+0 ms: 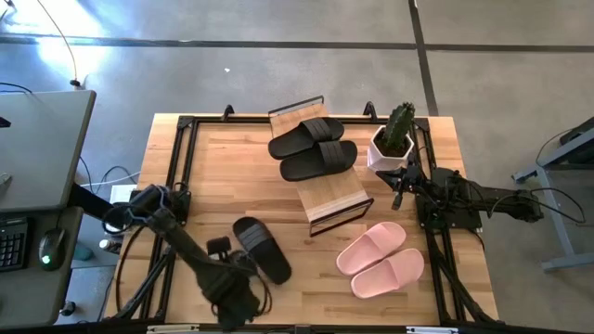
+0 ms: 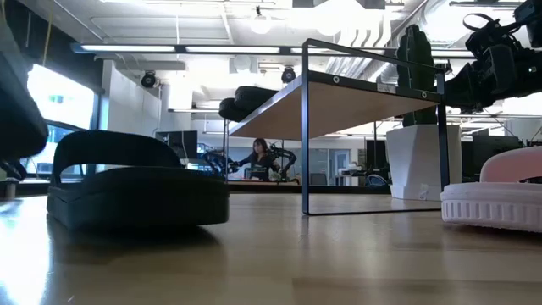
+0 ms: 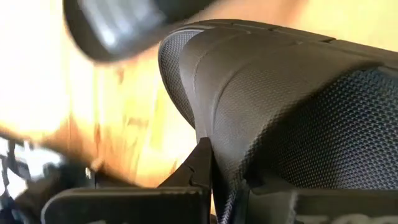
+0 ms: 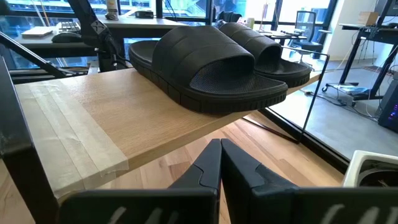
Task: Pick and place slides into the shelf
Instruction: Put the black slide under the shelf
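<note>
A black slide fills the left wrist view, and my left gripper is shut on it near the table's near edge. In the high view the left arm covers that slide. A second black slide lies flat on its sole on the table just beyond it. Another black pair rests on the top board of the shelf. The pink pair lies on the table to the shelf's right. My right gripper is shut and empty, hovering by the shelf's right side. My left gripper pinches the black slide by an edge of its textured wall. Both fingers show, with the slide between them. Whether the slide is lifted clear of the table, I cannot tell.
A white pot with a cactus stands at the shelf's far right, close to my right arm. A black metal frame runs around the tabletop. Bare wood shows on the table's left half. A person sits at a desk far behind the table.
</note>
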`<state>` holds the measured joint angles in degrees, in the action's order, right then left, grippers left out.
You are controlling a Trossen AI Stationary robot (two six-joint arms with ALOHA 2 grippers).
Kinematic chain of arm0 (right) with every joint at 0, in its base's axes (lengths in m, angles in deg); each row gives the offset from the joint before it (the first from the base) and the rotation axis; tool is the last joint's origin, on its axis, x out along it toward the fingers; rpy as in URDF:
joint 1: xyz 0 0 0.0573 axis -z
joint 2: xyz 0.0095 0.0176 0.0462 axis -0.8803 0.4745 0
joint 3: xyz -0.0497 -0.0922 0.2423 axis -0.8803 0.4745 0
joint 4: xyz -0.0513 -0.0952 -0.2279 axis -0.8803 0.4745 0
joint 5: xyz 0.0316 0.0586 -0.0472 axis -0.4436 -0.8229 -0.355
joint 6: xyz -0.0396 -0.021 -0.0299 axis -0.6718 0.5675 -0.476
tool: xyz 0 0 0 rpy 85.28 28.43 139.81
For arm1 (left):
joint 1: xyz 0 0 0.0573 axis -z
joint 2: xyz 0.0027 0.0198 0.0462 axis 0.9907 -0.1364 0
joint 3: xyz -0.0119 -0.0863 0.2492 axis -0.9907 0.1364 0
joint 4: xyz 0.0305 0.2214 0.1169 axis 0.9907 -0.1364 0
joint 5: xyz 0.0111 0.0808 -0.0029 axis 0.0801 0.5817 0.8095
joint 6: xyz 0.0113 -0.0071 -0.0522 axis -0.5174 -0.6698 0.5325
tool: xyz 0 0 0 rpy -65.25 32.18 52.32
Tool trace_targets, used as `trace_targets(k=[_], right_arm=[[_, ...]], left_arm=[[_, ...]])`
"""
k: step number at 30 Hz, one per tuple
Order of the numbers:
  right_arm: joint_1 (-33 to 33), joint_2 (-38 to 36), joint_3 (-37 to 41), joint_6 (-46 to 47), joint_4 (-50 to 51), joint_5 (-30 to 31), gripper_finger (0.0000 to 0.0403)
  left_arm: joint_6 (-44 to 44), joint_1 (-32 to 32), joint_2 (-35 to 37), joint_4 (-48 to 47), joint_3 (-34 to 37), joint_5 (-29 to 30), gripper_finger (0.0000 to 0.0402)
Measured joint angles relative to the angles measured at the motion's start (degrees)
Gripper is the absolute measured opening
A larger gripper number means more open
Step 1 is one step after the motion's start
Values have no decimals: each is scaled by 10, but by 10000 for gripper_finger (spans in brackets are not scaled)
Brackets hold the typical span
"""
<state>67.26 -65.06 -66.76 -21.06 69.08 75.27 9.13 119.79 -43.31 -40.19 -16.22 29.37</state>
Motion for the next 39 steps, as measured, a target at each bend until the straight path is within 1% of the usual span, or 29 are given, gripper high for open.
trace_targets(k=[2, 6, 8, 12, 15, 19, 23, 28, 33, 35, 37, 39], right_arm=[[0, 0, 0, 0, 0, 0, 0], [0, 0, 0, 6, 0, -3, 0], [0, 0, 0, 6, 0, -4, 0], [0, 0, 0, 6, 0, -4, 0], [0, 0, 0, 5, 0, -4, 0], [0, 0, 0, 5, 0, -4, 0], [0, 0, 0, 5, 0, -4, 0], [0, 0, 0, 5, 0, -4, 0], [0, 0, 0, 0, 0, -4, 0], [0, 0, 0, 0, 0, -4, 0], [0, 0, 0, 0, 0, -4, 0], [0, 0, 0, 0, 0, -4, 0]], left_arm=[[-46, 18, 0, 0, -32, 38, 3], [-114, 51, 0, 0, -85, 143, 3], [-146, 67, 0, 0, -109, 211, 2], [-213, 91, 0, 0, -145, 364, 4], [-263, 95, 4, 1, -152, 442, 3], [-310, 90, 24, -1, -147, 488, 3], [-351, 76, 47, 0, -146, 493, 2], [-392, 55, 95, 0, -146, 522, 2], [-424, 34, 159, 0, -146, 565, 1], [-428, 25, 189, 0, -143, 572, 1], [-427, 13, 225, 0, -128, 581, 1], [-419, 0, 265, 0, -97, 584, 1]])
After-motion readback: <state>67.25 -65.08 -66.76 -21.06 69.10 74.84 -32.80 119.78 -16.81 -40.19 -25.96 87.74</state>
